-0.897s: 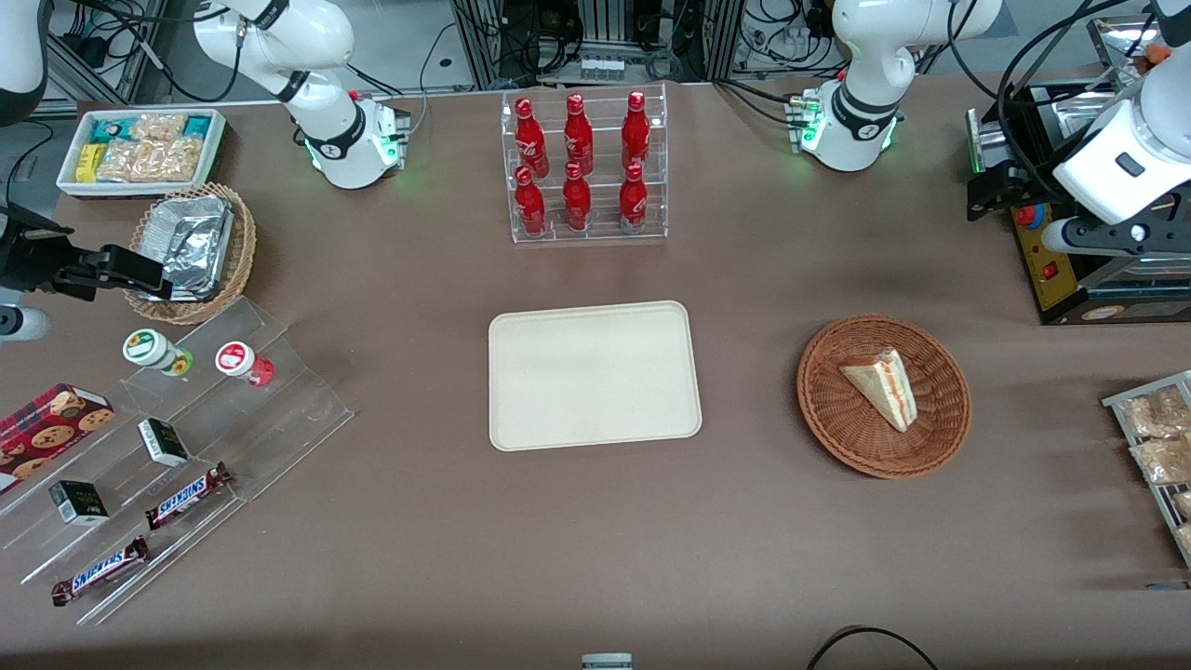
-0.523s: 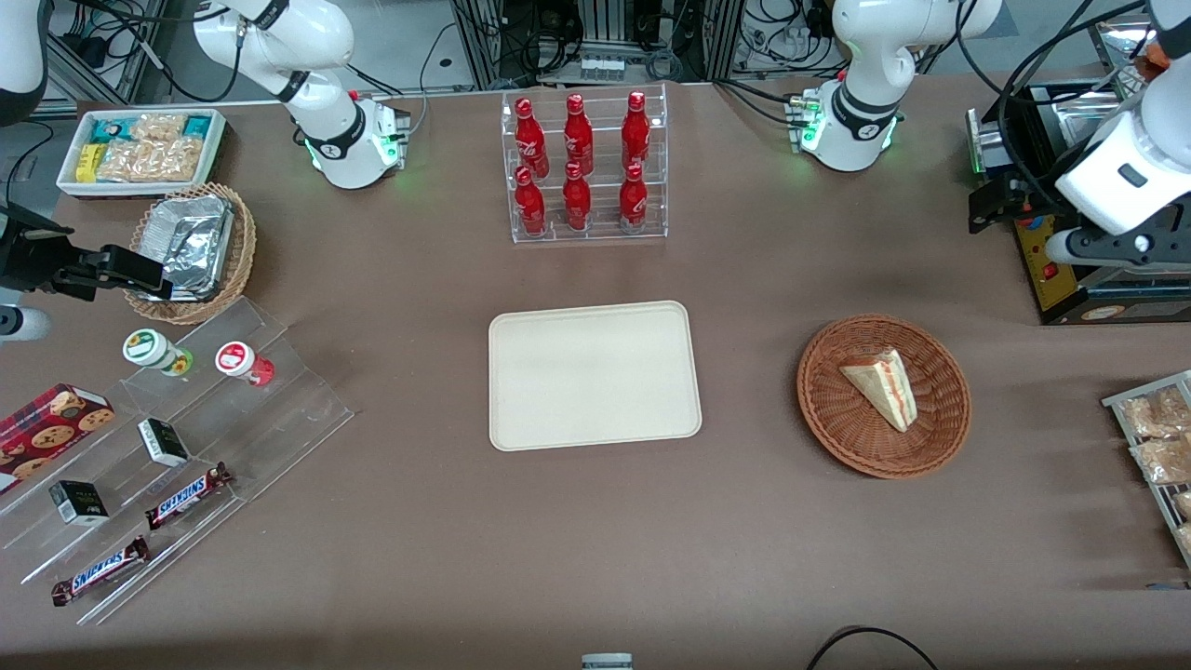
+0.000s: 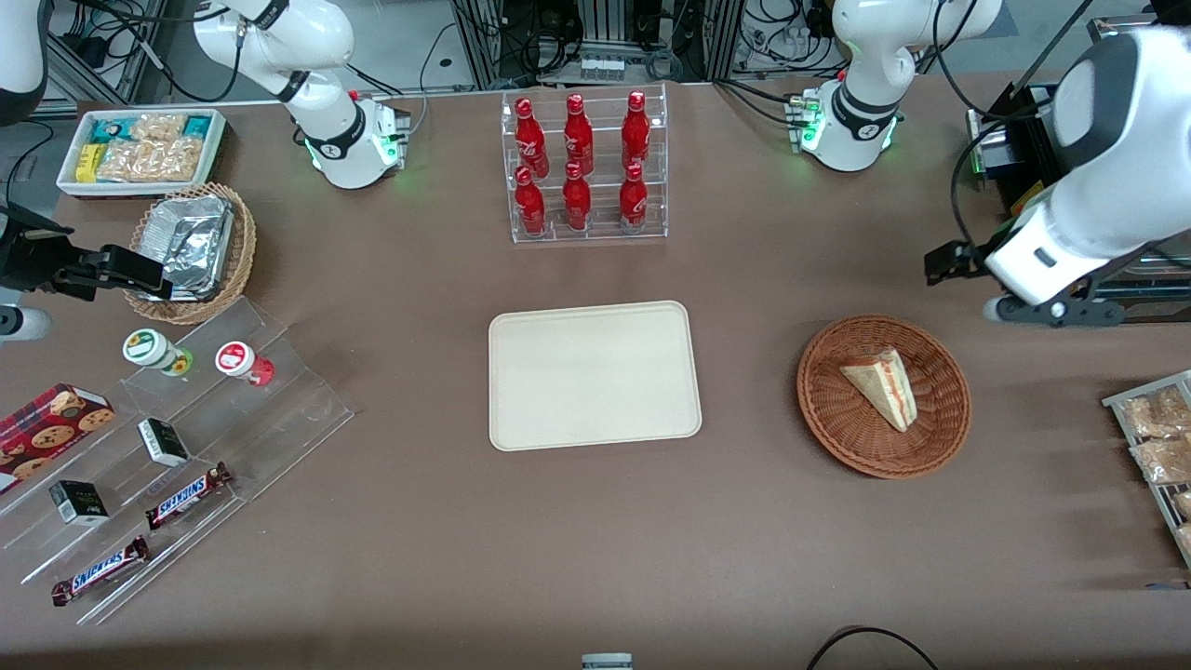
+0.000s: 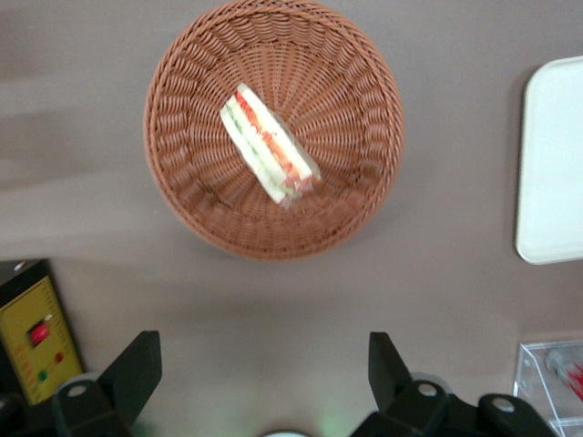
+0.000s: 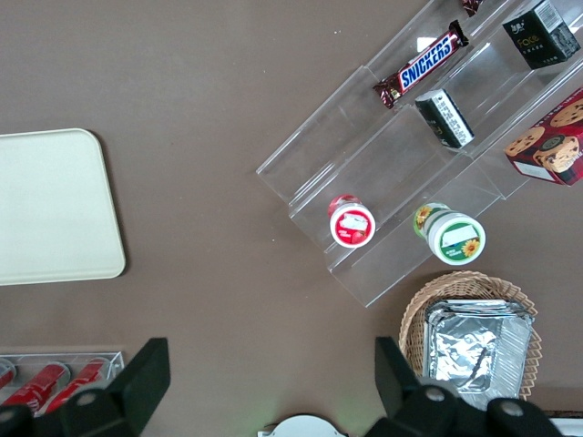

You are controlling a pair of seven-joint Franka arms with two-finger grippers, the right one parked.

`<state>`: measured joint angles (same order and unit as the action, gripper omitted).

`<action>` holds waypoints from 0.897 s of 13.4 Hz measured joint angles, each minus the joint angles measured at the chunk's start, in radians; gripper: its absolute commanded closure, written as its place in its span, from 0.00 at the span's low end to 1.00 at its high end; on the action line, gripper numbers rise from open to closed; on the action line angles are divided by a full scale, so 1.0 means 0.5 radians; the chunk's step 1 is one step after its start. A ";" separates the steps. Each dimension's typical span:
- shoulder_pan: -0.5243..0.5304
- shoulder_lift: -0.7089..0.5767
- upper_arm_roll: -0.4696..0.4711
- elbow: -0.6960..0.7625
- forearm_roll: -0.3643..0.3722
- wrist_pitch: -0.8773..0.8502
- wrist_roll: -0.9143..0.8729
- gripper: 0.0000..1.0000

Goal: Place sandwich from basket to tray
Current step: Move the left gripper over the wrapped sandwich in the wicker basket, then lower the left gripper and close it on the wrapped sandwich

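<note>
Right now your claw (image 4: 260,369) hangs above the bare brown worktop (image 3: 577,540), just beside the basket (image 3: 940,437), on the side farther from the front camera. Both fingers (image 4: 137,364) show in the wrist view, spread wide apart with nothing between them. From the front you see the white forearm coming in from the working arm's end of the worktop, above the basket's level and not touching it.

Your sandwich (image 3: 882,387) lies in the basket, a pale wedge resting on its side with the red, green and yellow filling edge showing. In the wrist view the sandwich (image 4: 267,144) sits close to the basket's middle, lying diagonally on the weave, with the basket's rim (image 4: 273,246) all round it. The claw is clear of it, well above and to one side.

Your tray (image 3: 521,428) sits flat on the worktop toward the middle, well apart from the basket, toward the parked arm's end from it. Only one rounded edge of the tray (image 4: 551,173) reaches into the wrist view.

Farther from the front camera than the tray stands a clear rack of red bottles (image 3: 577,167). A black and yellow control box (image 4: 32,341) with a red switch sits near the claw.
</note>
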<state>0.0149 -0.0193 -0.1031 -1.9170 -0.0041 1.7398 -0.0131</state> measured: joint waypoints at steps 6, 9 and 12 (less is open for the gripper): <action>0.000 0.111 0.000 -0.395 0.000 0.588 -0.192 0.00; -0.002 0.216 -0.004 -0.401 0.000 0.707 -0.446 0.00; -0.009 0.292 -0.013 -0.401 0.000 0.813 -0.858 0.00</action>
<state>0.0106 0.1267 -0.1098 -2.1174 -0.0041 2.1462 -0.4419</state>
